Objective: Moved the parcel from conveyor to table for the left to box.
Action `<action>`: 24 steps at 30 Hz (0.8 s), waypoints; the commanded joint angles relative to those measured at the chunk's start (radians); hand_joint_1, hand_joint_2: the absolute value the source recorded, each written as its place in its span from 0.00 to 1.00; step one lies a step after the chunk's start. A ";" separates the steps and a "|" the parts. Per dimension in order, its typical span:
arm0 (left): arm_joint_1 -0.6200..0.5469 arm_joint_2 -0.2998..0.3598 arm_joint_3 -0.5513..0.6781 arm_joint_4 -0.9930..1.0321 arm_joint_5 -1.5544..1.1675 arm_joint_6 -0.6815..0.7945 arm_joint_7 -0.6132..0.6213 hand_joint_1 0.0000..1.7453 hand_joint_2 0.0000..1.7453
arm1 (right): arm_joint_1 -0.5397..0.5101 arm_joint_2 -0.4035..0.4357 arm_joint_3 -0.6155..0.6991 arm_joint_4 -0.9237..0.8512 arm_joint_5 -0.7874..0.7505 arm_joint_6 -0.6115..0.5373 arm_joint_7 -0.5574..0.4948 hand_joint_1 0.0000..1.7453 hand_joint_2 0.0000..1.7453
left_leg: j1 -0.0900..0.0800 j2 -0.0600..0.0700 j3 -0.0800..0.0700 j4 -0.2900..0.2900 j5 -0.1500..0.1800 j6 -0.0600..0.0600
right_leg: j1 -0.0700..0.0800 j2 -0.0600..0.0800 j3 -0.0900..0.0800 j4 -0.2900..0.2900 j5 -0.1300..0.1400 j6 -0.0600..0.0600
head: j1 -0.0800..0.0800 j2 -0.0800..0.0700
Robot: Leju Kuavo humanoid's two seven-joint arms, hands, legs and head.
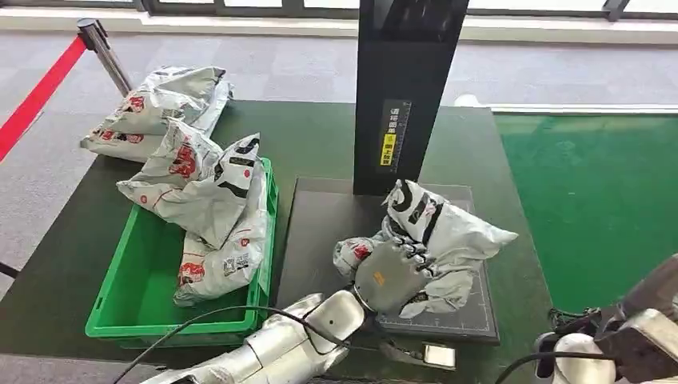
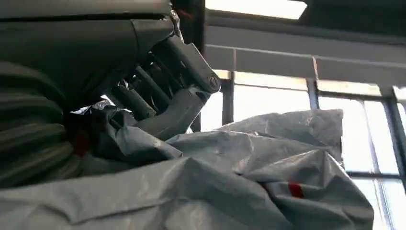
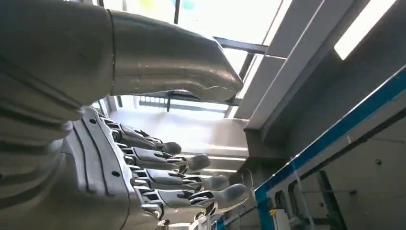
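Observation:
A crumpled grey parcel with black and red print lies on the black pad in front of the dark upright post. My left hand lies on the parcel's near side. In the left wrist view its fingers curl into a fold of the parcel's grey plastic and grip it. My right arm hangs low at the table's right edge. The right hand holds nothing, and its fingers are stretched out and apart.
A green crate stands left of the pad with several grey parcels piled in it. More parcels lie on the dark table at the far left. A green conveyor belt runs on the right. A red barrier tape hangs far left.

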 commanded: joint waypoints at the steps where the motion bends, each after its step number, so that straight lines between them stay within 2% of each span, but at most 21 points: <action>1: 0.099 0.098 0.240 -0.391 -0.067 0.008 -0.041 1.00 1.00 | -0.029 0.010 -0.067 0.031 -0.005 -0.004 0.001 0.00 1.00 | 0.001 0.004 0.001 -0.001 0.000 0.000 | 0.001 0.002 0.000 -0.001 0.001 -0.001 | 0.000 0.000; 3: 0.117 0.099 0.263 -0.428 -0.055 0.008 -0.062 1.00 1.00 | -0.027 0.007 -0.066 0.030 -0.006 -0.004 0.001 0.00 1.00 | 0.001 0.006 0.002 -0.001 0.000 -0.001 | 0.001 0.003 0.000 -0.001 0.001 -0.002 | 0.000 0.000; 6: 0.150 0.088 0.370 -0.476 0.016 0.008 -0.095 1.00 1.00 | -0.017 -0.006 -0.060 0.042 -0.008 -0.004 0.001 0.00 1.00 | 0.000 0.003 0.001 -0.001 0.000 -0.001 | 0.001 0.002 0.001 -0.001 0.001 -0.001 | 0.000 0.000; 14: 0.147 0.100 0.380 -0.478 0.036 0.008 -0.111 1.00 1.00 | -0.016 -0.008 -0.061 0.042 -0.010 -0.004 0.001 0.00 1.00 | 0.001 0.002 0.002 -0.001 0.001 -0.001 | 0.002 -0.001 0.002 -0.002 0.001 -0.001 | 0.000 0.000; 17: 0.204 0.061 0.549 -0.586 0.051 0.008 -0.153 1.00 1.00 | -0.009 -0.014 -0.056 0.044 -0.015 -0.004 0.001 0.00 1.00 | 0.001 0.002 0.001 -0.001 0.000 -0.001 | 0.001 0.000 0.001 -0.001 0.000 -0.001 | 0.000 0.000; 21: 0.250 -0.001 0.824 -0.642 0.130 0.008 -0.313 1.00 1.00 | 0.005 -0.013 -0.068 0.029 -0.023 -0.004 0.001 0.00 1.00 | 0.001 0.005 0.001 -0.001 0.000 -0.001 | 0.001 0.003 0.000 -0.001 0.001 -0.001 | 0.000 0.000; 24: 0.259 -0.007 0.968 -0.644 0.256 0.008 -0.387 1.00 1.00 | 0.011 -0.020 -0.069 0.027 -0.028 -0.004 0.001 0.00 1.00 | 0.001 0.005 0.002 -0.001 0.000 -0.001 | 0.001 0.003 0.001 -0.001 0.001 -0.001 | 0.000 0.000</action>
